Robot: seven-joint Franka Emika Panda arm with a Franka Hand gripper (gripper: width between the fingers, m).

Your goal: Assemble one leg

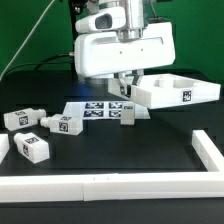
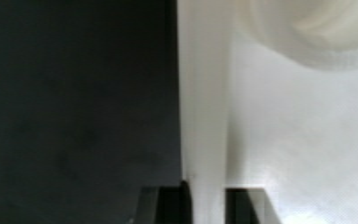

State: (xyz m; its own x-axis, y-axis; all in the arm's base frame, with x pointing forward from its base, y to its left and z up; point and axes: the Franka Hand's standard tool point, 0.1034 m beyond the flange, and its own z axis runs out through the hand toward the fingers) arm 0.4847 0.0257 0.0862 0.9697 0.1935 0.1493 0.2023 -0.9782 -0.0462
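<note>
The large white tray-like part (image 1: 178, 92) lies at the exterior view's right. My gripper (image 1: 128, 88) is at its near-left rim. In the wrist view the gripper (image 2: 204, 192) has one dark finger (image 2: 169, 205) on each side of the tray's upright rim wall (image 2: 202, 110), pressed against it. A round hole or boss (image 2: 318, 35) shows on the tray's floor. One leg (image 1: 129, 114), a small white block with a tag, stands just below the gripper beside the tray. Three more legs lie at the left: one (image 1: 20, 118), another (image 1: 66, 124) and a third (image 1: 32, 147).
The marker board (image 1: 95, 108) lies flat between the left legs and the tray. A low white rail (image 1: 100, 184) runs along the front and turns up at the right (image 1: 208, 152). The table is black.
</note>
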